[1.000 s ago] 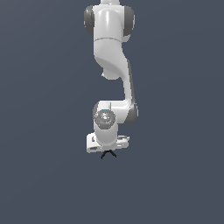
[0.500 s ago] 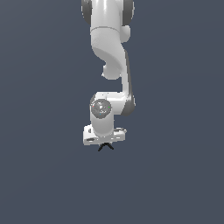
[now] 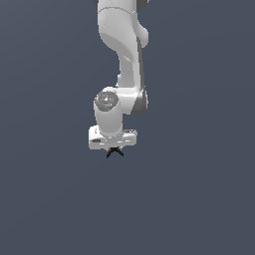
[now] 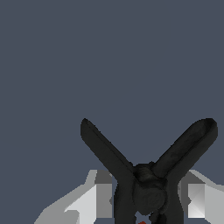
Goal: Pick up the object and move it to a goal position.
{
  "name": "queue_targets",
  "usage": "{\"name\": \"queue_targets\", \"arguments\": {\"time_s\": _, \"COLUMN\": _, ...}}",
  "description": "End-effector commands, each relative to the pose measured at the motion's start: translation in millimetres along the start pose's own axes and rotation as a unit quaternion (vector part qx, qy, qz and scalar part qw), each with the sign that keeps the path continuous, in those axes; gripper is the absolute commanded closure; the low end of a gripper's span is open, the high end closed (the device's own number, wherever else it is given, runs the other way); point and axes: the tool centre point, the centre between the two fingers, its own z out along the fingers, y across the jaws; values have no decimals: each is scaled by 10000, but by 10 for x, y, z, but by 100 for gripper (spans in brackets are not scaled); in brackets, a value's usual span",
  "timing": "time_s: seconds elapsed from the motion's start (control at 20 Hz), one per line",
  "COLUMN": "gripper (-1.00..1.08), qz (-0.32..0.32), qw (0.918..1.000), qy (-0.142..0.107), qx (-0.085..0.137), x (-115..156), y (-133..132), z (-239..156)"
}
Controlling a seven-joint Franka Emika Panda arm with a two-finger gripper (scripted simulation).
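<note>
Hanging from above against a plain slate-grey background, a white robot arm (image 3: 122, 55) reaches down with its wrist turned so the gripper (image 3: 114, 148) points at the ground. Directly beneath the white hand sits the object (image 3: 115, 152), a tiny black clamp-like thing whose two legs splay outward, much smaller than the hand above it. In the wrist view the object (image 4: 148, 175) fills the lower middle of the picture, its two legs spreading apart in a V, with a speck of red at its base. A pale finger (image 4: 94, 197) shows on one side of it and a second on the other, both close against its body, so the gripper appears to be clasping the object, though the actual contact points are hidden by the black body. No surface edge, shadow or goal marker can be made out, but the object has risen along with the gripper, so it is lifted rather than resting. The main risk, judging from this, is slippage: the object is small and irregular, the grasp seems to sit near its pivot, and a quick move could let it twist or drop out.
</note>
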Motion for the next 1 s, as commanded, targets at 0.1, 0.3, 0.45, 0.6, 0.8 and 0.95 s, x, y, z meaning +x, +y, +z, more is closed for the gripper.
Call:
{"name": "queue_targets", "arguments": {"time_s": 0.1, "gripper": 108, "qz": 1, "qw": 10000, "qy": 3, "qx": -1, "x": -302, "y": 99, "z": -209}}
{"name": "queue_targets", "arguments": {"time_s": 0.3, "gripper": 108, "qz": 1, "qw": 10000, "qy": 3, "qx": -1, "x": -595, "y": 196, "z": -414}}
{"name": "queue_targets", "arguments": {"time_s": 0.45, "gripper": 108, "qz": 1, "qw": 10000, "qy": 5, "qx": 2, "x": -817, "y": 272, "z": -572}}
{"name": "queue_targets", "arguments": {"time_s": 0.6, "gripper": 108, "qz": 1, "qw": 10000, "qy": 5, "qx": 2, "x": -1020, "y": 342, "z": -717}}
{"name": "queue_targets", "arguments": {"time_s": 0.8, "gripper": 108, "qz": 1, "qw": 10000, "qy": 7, "qx": 5, "x": -1249, "y": 425, "z": -886}}
{"name": "queue_targets", "arguments": {"time_s": 0.95, "gripper": 108, "qz": 1, "qw": 10000, "qy": 7, "qx": 5, "x": -1383, "y": 475, "z": -988}}
